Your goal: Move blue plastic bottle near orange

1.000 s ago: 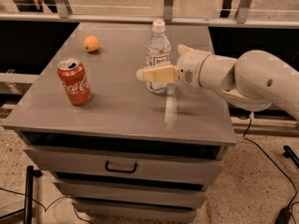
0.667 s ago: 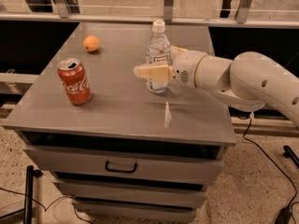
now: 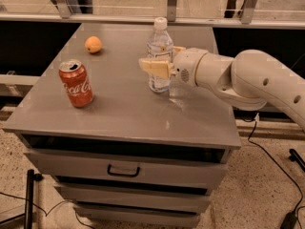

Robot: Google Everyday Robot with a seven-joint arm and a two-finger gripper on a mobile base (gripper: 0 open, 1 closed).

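Since the earlier frames the gripper has been edging forward, and its fingers are now closing on the blue plastic bottle. The orange is lying well ahead of the fingertips, and a red can is standing ahead too, nearer the camera.

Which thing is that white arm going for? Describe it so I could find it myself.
On the grey drawer cabinet's top, look right of centre, where the end effector of the white arm is at a tall clear plastic bottle with white cap. It is the tallest, see-through thing there, unlike the red Coca-Cola can front left and the small round orange fruit back left.
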